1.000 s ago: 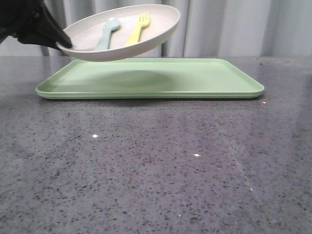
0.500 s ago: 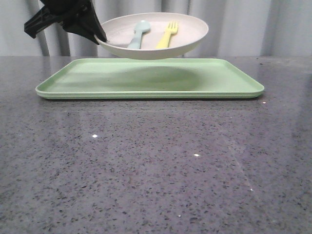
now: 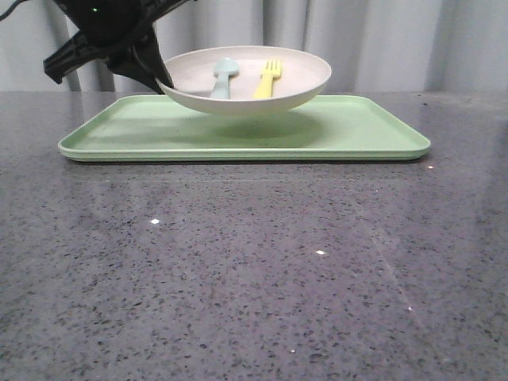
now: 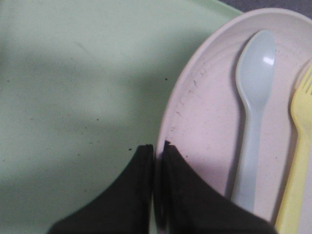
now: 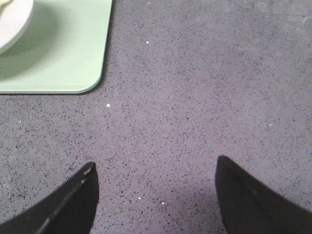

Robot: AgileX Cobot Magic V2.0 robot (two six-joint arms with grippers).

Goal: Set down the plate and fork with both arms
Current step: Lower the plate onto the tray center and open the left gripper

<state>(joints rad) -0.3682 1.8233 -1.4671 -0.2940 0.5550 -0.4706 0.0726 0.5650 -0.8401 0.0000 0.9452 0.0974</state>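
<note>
The cream-white plate (image 3: 254,83) hangs low over the middle of the light-green tray (image 3: 357,131), its bottom at or just above the tray. My left gripper (image 3: 160,78) is shut on the plate's left rim; in the left wrist view (image 4: 159,147) the jaws pinch the rim (image 4: 168,122). The yellow fork (image 3: 267,78) lies in the plate beside a pale blue spoon (image 3: 222,75); both show in the left wrist view, the fork (image 4: 298,161) and the spoon (image 4: 253,102). My right gripper (image 5: 155,168) is open and empty over the bare table, right of the tray's corner (image 5: 87,73).
The grey speckled table (image 3: 254,278) stretches in front of the tray. Grey curtains (image 3: 397,44) hang behind. The plate's edge (image 5: 12,24) shows in the right wrist view.
My left gripper has carried the plate with fork and spoon to the right and down, from high over the tray's left part to low over its middle.
</note>
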